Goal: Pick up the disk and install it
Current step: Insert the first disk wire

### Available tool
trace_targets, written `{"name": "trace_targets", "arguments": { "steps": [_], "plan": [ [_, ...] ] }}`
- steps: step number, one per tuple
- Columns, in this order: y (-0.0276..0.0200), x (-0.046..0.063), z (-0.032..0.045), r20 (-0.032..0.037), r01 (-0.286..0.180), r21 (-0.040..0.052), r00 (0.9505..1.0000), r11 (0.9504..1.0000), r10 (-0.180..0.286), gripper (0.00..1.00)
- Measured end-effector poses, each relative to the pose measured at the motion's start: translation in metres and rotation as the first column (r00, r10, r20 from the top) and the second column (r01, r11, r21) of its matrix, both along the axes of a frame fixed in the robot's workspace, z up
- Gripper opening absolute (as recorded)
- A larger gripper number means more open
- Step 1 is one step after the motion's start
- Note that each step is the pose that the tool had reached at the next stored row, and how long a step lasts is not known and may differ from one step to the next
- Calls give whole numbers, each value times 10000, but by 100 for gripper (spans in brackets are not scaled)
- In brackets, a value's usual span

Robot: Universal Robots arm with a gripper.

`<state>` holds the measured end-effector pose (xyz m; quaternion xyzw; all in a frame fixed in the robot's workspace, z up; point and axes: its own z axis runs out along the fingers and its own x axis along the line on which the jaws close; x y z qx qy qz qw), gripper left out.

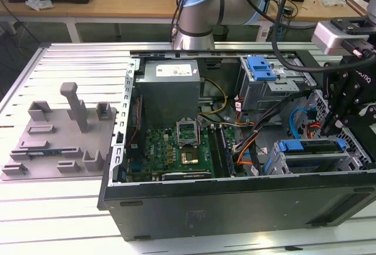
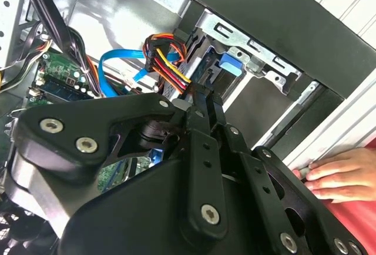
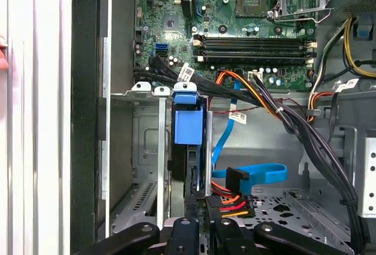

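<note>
A big black metal computer case lay open on a white ribbed table. The disk, a flat silver drive in a blue plastic frame, stood on its thin edge inside the case. It was tucked into a grey metal cage in one corner of the case. The black robot gripper reached down into the case right at the disk, but I could not tell if it was squeezing the disk or not. A bright blue flat cable and a bunch of red, orange and yellow wires lay inside the case near the disk. A green circuit board and a grey metal box sat inside the case too. A person's hand rested on the table just outside the case.
</note>
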<state>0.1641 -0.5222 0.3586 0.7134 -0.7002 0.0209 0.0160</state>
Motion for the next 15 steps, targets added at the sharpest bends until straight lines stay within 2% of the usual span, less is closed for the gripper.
{"name": "trace_targets", "arguments": {
  "steps": [15],
  "plan": [
    [-21, 5, -34, 0, -1, 31, 10000, 10000, 1, 17]
  ]
}}
